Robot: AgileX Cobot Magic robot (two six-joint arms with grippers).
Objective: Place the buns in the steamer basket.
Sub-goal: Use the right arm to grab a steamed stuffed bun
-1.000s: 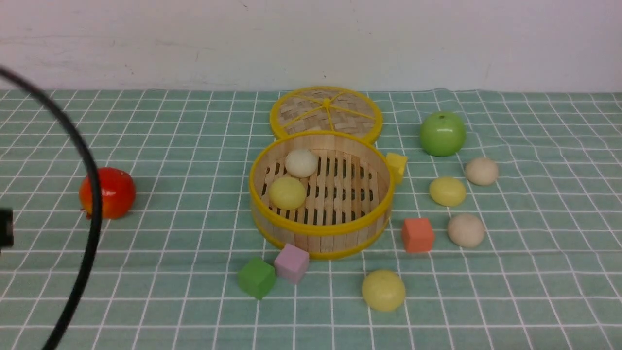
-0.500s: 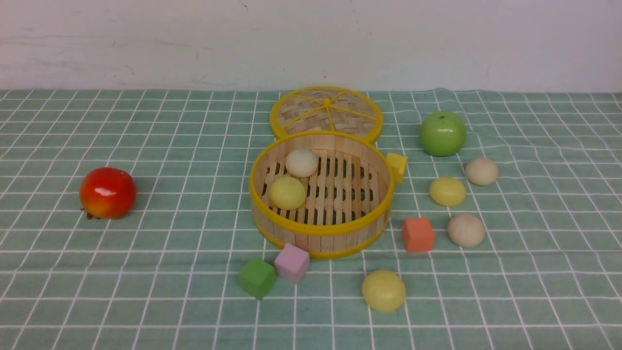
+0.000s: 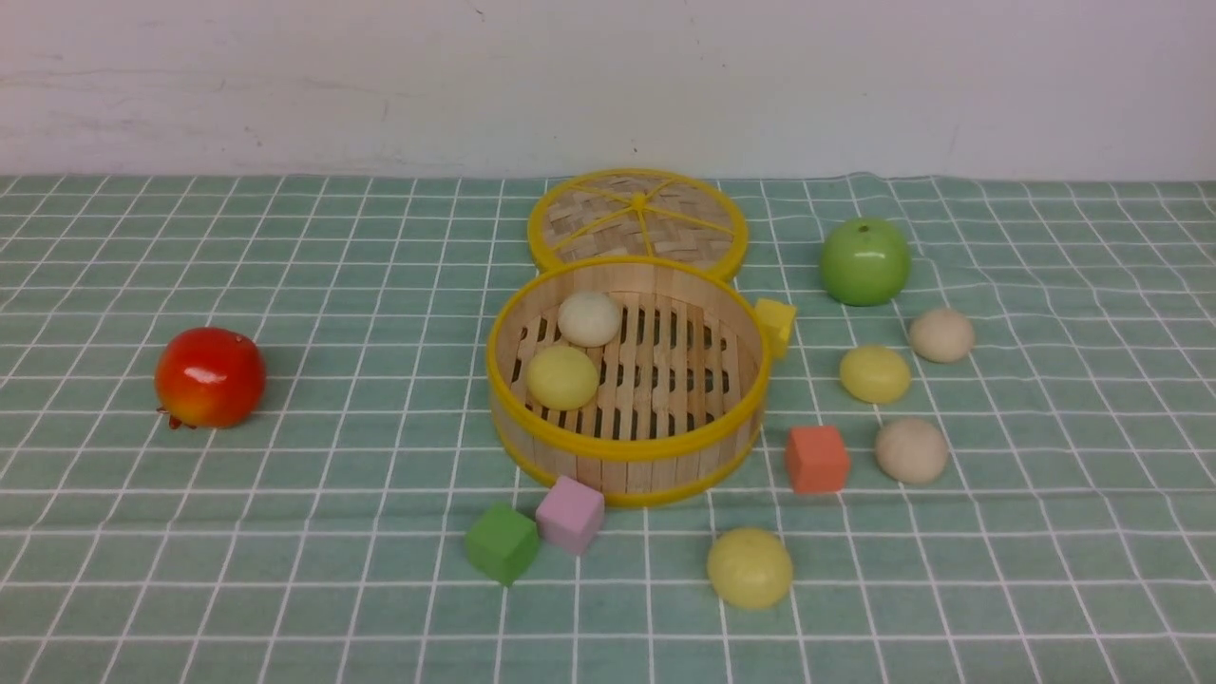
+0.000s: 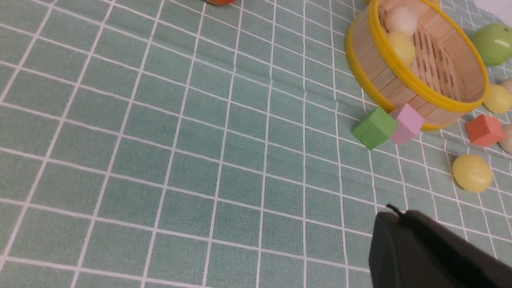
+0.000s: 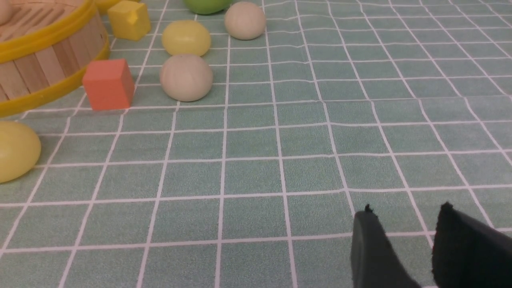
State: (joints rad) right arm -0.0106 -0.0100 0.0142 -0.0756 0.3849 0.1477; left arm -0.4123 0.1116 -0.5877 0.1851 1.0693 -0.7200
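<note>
The steamer basket (image 3: 627,446) stands mid-table with two buns on its slats, an off-white one (image 3: 589,318) and a pale yellow one (image 3: 562,377). To its right on the cloth lie a yellow bun (image 3: 875,373) and two beige buns (image 3: 941,334) (image 3: 912,449). Another yellow bun (image 3: 750,567) lies in front. Neither gripper shows in the front view. My left gripper (image 4: 394,214) is shut and empty, hanging over bare cloth short of the basket (image 4: 400,86). My right gripper (image 5: 406,210) is open with nothing between its fingers, well back from the nearest beige bun (image 5: 186,77).
The woven lid (image 3: 638,220) lies flat behind the basket. A green apple (image 3: 864,261) sits at the back right and a red fruit (image 3: 210,376) at the left. Yellow (image 3: 776,323), orange (image 3: 817,459), pink (image 3: 570,514) and green (image 3: 501,542) cubes ring the basket.
A black cable and a dark part of the left arm at the front view's left edge have withdrawn out of sight. Buns, basket and cubes have not moved.
</note>
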